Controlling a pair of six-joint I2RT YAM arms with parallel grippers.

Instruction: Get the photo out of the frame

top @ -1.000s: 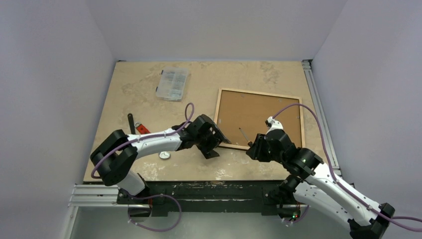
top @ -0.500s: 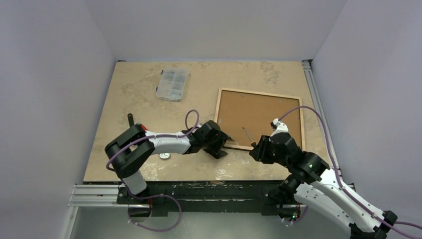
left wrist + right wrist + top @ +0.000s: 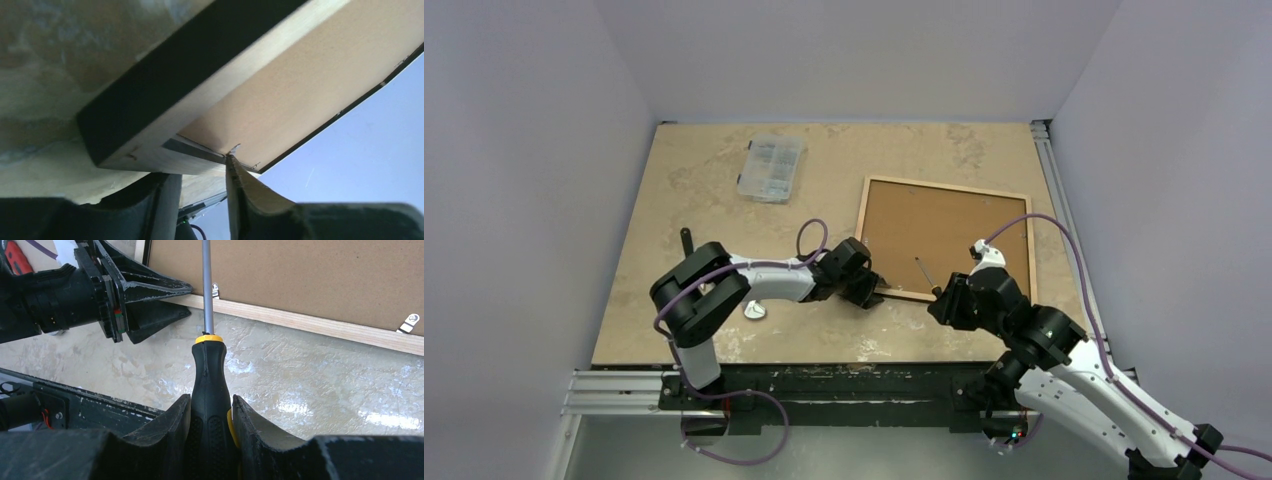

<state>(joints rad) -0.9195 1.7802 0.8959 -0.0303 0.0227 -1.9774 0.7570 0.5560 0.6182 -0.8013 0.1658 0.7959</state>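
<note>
**Fig.** Frame (image 3: pixel 944 188) lying face down at the right of the counter (image 3: pixel 704 190), rear uppermost. The photo is out of sight and is judged to lie under the backing (image 3: pixel 944 235), inside the frame.

- *Materials.* The frame has a thin black outer face and a pale, smooth wooden rear rim with square corners. The backing is a flat panel of matt brown fibreboard. Small bright metal tabs (image 3: pixel 410 322) sit along the rim's inner edge. The counter is glossy and mottled beige.
- *Left hand* (image 3: pixel 876 292). It is at the near left corner, with one finger over the rim beside a tab and the other low at the outer edge. Whether it actually clamps the corner cannot be told.
- *Right hand* (image 3: pixel 210 400). It is pressed onto the black handle of a screwdriver (image 3: pixel 210 375), which has a yellow collar. The steel shaft points over the backing, past a near-edge tab.
- *Handling (judged).* The frame is light and rigid, so it is likely to skate on the slick counter unless a corner is steadied. The backing is stiff and lifts once the tabs are turned. The photo is thin, limp and easily creased, so it is best taken by its border or edge rather than its printed face.
</note>
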